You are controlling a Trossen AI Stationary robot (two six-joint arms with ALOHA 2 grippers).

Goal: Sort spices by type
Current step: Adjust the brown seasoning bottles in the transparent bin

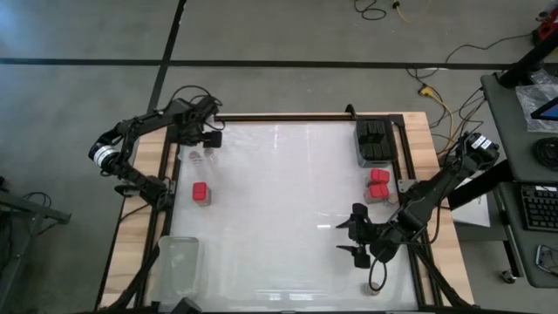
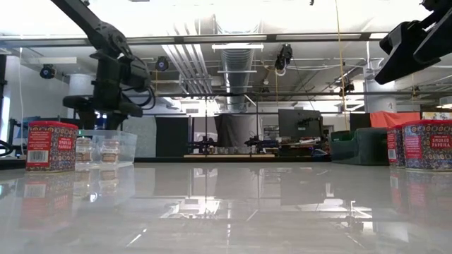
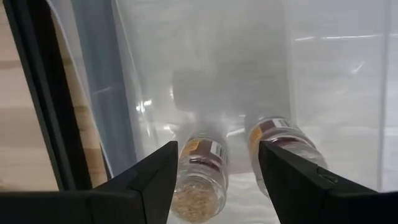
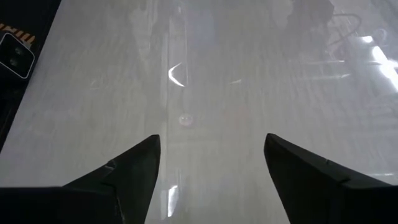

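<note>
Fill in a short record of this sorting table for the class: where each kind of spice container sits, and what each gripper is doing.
Red paprika tins: one alone at left; two together at right
Black boxes: grouped at the far right corner
Round jars: two, inside a clear tray at far left; more at right
Left gripper: open, above the jars, holding nothing
Right gripper: open, empty, over bare table at near right

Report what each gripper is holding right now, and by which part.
Nothing is held. The left gripper hangs open above two spice jars in a clear tray; the right gripper is open over bare table.
</note>
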